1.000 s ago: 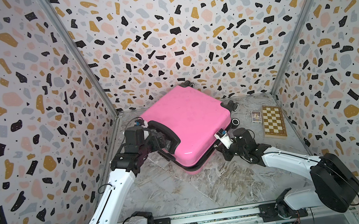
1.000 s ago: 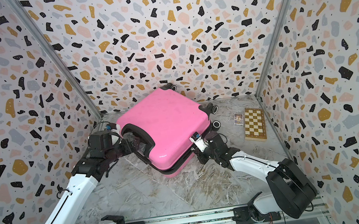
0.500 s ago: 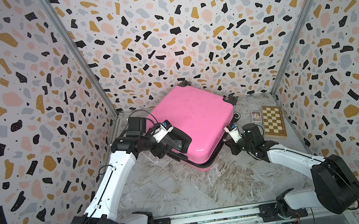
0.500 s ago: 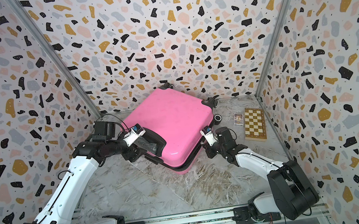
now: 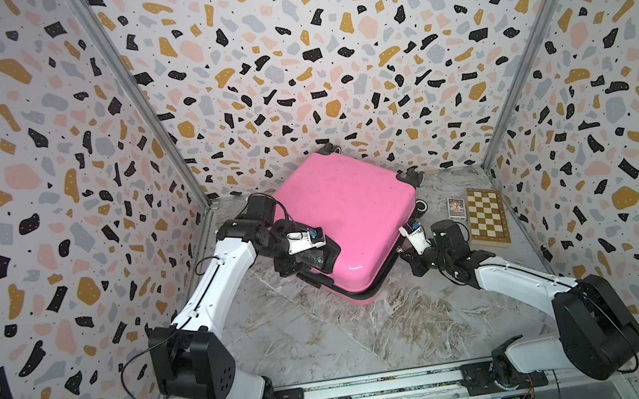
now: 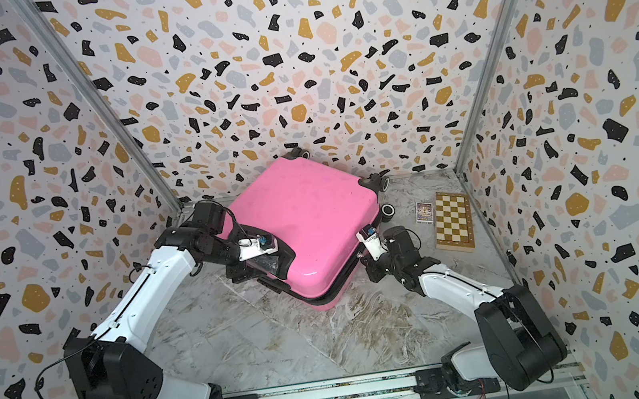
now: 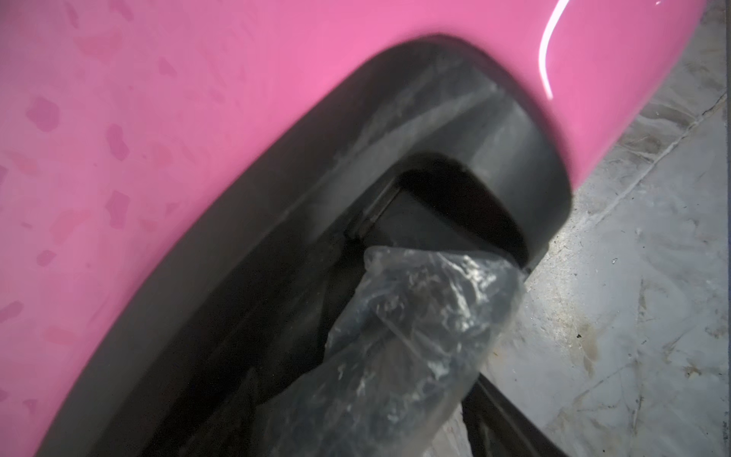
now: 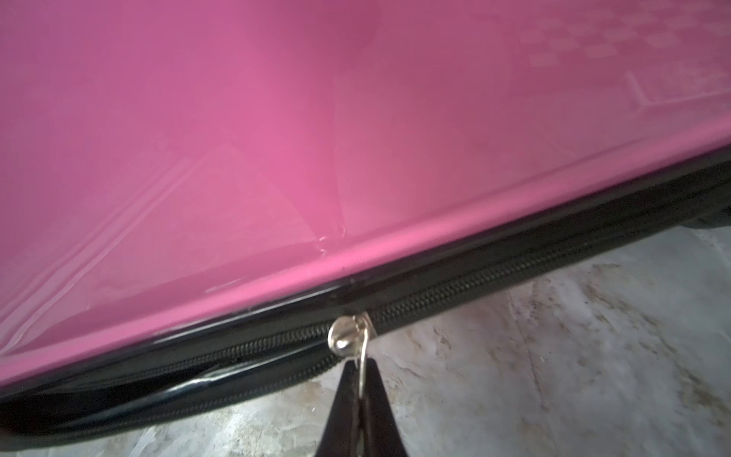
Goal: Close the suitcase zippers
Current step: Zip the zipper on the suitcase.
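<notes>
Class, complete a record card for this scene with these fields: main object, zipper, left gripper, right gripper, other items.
main object: pink suitcase lying flat on the marbled tabletop
zipper: zipper band closed on one side of the slider, gaping on the other
left gripper: by the black handle, jaws unclear
right gripper: shut on the metal zipper pull
other items: chessboard and small card box, beside the suitcase, not touching it

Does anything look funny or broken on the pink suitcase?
Yes. The zipper gapes open on one side of its silver pull, which the right gripper pinches. Crumpled clear plastic is bunched at the black handle. The suitcase lies slanted, corner toward the front.
</notes>
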Controlling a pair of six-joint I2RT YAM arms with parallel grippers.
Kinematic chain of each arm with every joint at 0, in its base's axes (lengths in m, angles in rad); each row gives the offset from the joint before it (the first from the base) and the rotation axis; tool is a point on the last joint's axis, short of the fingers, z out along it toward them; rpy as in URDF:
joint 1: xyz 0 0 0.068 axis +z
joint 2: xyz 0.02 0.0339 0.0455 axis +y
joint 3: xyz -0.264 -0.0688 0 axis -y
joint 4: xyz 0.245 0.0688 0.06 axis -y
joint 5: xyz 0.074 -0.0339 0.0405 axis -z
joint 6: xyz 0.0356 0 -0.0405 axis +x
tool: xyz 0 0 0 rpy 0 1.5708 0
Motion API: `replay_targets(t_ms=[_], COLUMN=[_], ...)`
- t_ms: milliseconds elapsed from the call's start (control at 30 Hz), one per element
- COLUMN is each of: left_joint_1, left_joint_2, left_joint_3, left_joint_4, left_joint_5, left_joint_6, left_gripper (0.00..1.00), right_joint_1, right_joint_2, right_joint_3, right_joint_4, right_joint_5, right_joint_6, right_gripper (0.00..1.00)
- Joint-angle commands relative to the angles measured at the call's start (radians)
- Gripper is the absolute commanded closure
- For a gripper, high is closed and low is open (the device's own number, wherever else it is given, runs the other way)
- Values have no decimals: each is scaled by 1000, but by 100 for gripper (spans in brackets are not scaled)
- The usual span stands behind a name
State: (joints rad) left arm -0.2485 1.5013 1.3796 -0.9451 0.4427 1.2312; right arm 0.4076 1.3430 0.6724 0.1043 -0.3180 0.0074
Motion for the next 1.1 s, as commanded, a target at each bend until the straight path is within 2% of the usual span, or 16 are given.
replay_targets(t_ms=[0, 100, 133, 200, 233, 267, 467, 600, 733, 867, 1067], left_joint_1=[-35, -50, -55, -67, -73, -76, -107, -128, -142, -146, -175], left_joint_2=[10, -1, -2, -4, -8, -9, -36, -87, -133, -169, -200], left_joint_3=[-51, -88, -97, -112, -117, -119, -60, -32, -16, -20, -27], left_joint_4=[-37, -16, -11, -1, 6, 16, -3, 1, 35, 62, 99], left_joint_5=[-79, -102, -110, -125, -126, -119, -67, -36, -51, -87, -191], left_joint_6=[47, 39, 39, 42, 47, 55, 48, 14, -107, -210, -463], left_gripper=[23, 29, 34, 54, 60, 61, 86, 91, 97, 96, 98], right_joint_1=[-9, -10, -10, -9, -10, -9, 21, 87, 151, 208, 278], right_joint_2=[-4, -7, -8, -10, -13, -14, -32, -58, -94, -130, -155], right_joint_3=[44, 51, 53, 52, 50, 47, 21, 0, -37, -58, -63], right_joint_4=[-11, -21, -23, -27, -28, -28, -21, -33, -31, -47, -66], right_joint_5=[12, 10, 9, -4, -14, -30, -82, -48, -11, 17, -8], right_joint_6=[1, -16, -21, -37, -47, -60, -106, -107, -74, -68, -91], right_gripper=[100, 100, 100, 100, 100, 100, 100, 100, 100, 100, 100])
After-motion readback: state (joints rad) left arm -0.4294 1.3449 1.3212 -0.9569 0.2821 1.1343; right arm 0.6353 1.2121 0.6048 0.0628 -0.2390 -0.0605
